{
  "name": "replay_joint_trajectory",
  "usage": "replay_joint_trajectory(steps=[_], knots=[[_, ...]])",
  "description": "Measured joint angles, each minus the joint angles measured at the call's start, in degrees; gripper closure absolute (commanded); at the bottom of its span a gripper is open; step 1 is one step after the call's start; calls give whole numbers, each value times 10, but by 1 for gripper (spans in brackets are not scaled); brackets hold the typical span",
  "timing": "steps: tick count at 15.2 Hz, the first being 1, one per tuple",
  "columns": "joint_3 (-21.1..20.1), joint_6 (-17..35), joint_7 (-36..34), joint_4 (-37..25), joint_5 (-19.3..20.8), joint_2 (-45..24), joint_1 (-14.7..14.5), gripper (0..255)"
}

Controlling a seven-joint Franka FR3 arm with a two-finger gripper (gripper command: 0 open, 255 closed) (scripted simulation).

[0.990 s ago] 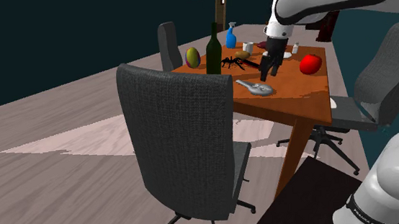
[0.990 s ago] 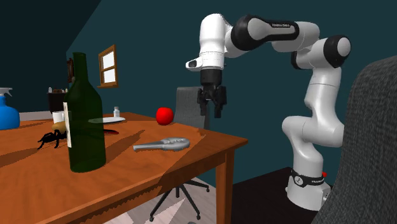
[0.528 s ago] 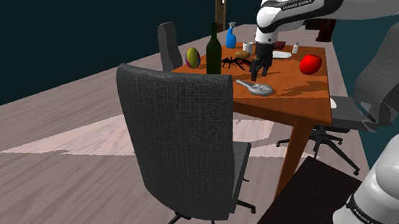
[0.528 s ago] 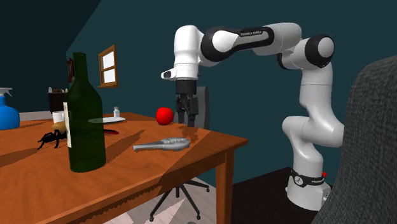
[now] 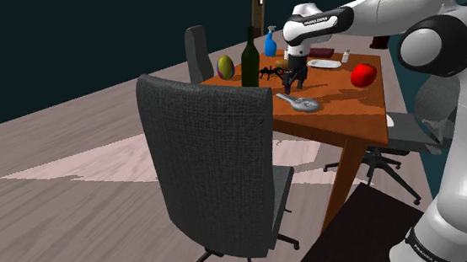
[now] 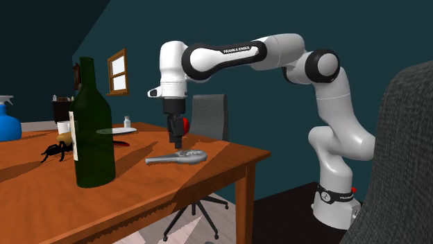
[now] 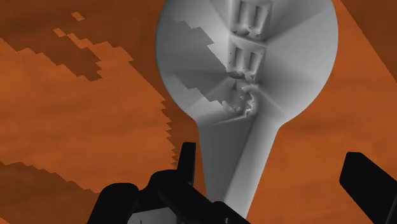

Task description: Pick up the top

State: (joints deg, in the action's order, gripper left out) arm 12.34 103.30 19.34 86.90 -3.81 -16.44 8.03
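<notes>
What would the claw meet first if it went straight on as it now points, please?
Probably the grey top, whose stem lies between the sides of the open claw; the brown table lies beneath it.

The arm [image 6: 236, 55] is built of smooth, rounded white links, with dark grey bands at the joints. One long link carries "FRANKA EMIKA" in white capitals (smaller lettering also rings the link nearest the stand [image 5: 361, 227]). Just above the stand, a small red dot marks the white shell. Farthest from the stand all is black, ending in two flat, square-tipped fingers [image 7: 186, 159].
</notes>
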Motion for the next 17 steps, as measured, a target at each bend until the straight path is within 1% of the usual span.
replay_joint_trajectory(steps=[1,3,10,11,17], knots=[[1,-3,1,-19,-2,-17,3,0],[2,2,4,-34,-5,-39,8,0],[1,45,7,1,-7,-47,8,0],[1,46,7,2,-7,-47,8,255],[1,47,7,3,-7,-48,8,255]])
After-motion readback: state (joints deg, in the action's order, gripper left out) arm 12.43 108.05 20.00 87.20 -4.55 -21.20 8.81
